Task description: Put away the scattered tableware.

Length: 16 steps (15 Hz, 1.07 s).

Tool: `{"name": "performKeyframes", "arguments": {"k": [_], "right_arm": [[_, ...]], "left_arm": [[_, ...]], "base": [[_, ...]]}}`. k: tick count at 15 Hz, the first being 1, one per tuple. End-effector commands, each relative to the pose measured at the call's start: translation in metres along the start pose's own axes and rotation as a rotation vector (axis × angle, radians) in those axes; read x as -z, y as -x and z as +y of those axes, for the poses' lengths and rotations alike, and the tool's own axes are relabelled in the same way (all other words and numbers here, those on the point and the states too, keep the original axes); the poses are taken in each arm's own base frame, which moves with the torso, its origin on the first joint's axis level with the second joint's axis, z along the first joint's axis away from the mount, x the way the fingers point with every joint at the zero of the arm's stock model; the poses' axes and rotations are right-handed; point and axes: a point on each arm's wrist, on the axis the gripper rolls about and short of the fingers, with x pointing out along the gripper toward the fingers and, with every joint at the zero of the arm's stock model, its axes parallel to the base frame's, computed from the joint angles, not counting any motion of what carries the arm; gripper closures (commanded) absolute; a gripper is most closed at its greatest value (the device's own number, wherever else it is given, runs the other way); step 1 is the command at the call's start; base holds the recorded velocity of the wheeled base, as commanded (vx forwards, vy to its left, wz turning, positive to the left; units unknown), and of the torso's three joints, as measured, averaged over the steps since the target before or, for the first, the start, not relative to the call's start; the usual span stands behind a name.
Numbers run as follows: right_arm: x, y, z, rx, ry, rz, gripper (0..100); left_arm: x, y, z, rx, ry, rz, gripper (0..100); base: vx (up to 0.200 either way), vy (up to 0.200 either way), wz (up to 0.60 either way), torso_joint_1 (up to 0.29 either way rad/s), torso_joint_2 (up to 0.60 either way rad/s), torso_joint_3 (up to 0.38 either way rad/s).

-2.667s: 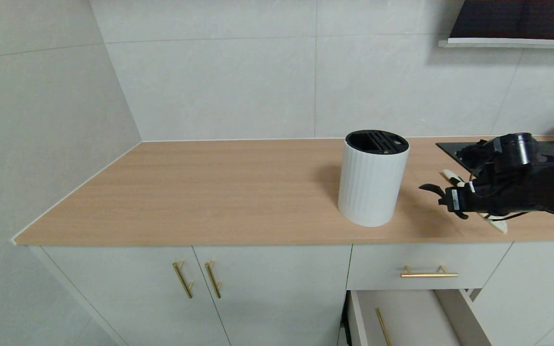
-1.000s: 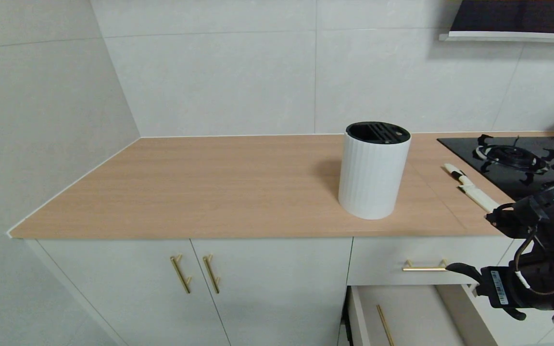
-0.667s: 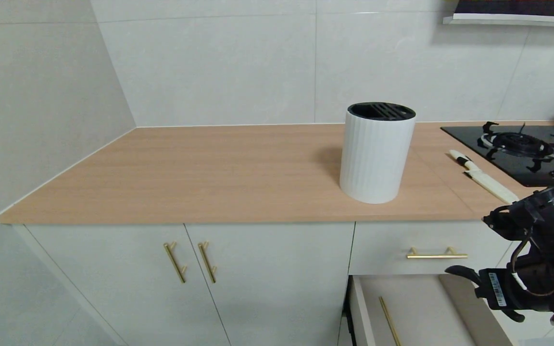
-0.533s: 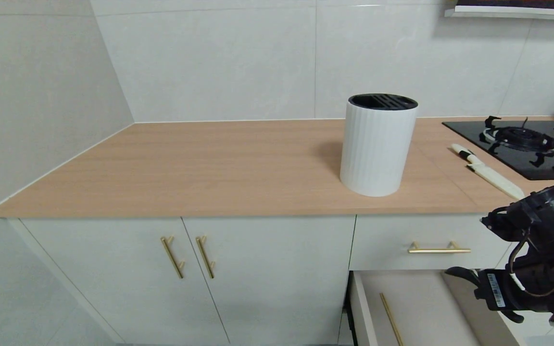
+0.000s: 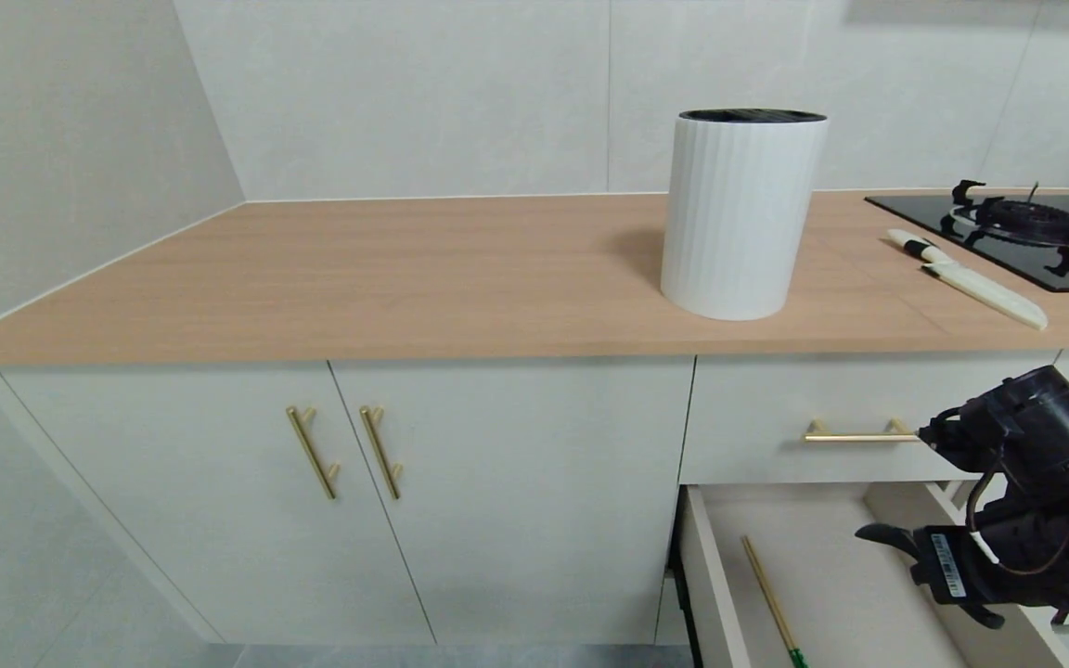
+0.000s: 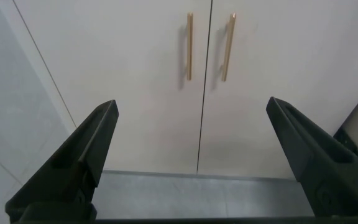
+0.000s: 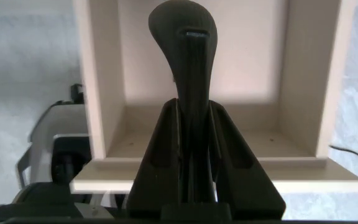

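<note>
While the right gripper (image 7: 193,112) hangs over the open drawer (image 5: 707,575) with its claw pinched narrow on a black utensil (image 7: 182,37), rounded like a spoon at its free end, the task looks to be partway through. A pair of chopsticks lies on the drawer floor, nearer the drawer's left wall, so at least one piece is put away. The utensil in the claw is above the drawer and not yet set down; letting it go there seems to be the step in hand.

A knife (image 5: 971,283) with a pale blade lies flat on the counter (image 5: 405,278), apart from the white ribbed holder (image 5: 743,218) and just beside the stove (image 5: 1026,223). It probably belongs in the slotted top of the holder, and that is left to do.

The left gripper (image 6: 190,106) is spread wide and holds nothing, low in front of the cabinet doors (image 6: 135,124). Whether more tableware lies past the counter's right end I cannot tell.
</note>
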Motion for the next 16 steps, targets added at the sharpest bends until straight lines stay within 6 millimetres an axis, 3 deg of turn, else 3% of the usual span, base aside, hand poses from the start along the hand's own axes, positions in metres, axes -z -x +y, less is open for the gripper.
{"name": "performKeyframes", "arguments": {"k": [1,7,10,13,16], "right_arm": [[0.000,-0.007,0.001,0.009,0.005,0.023,100],[0.000,-0.018,0.003,0.023,0.008,0.063,100],[-0.002,-0.023,0.005,0.022,0.003,0.059,100],[-0.001,-0.040,0.005,0.045,0.005,0.112,100],[0.001,-0.087,0.003,0.070,-0.020,0.145,100]], "left_arm": [[0.000,0.000,0.000,0.000,0.002,0.000,0],[0.000,0.000,0.000,0.000,0.000,0.000,0],[0.000,0.000,0.000,0.000,0.000,0.000,0],[0.000,0.000,0.000,0.000,0.000,0.000,0],[0.000,0.000,0.000,0.000,0.000,0.000,0]], "base": [[0.000,0.000,0.00,-0.119,0.45,0.339],[0.000,0.000,0.00,-0.067,0.44,0.361],[0.000,0.000,0.00,-0.014,0.15,0.136],[0.000,0.000,0.00,0.000,0.00,0.000],[0.000,0.000,0.00,0.000,0.00,0.000]]}}
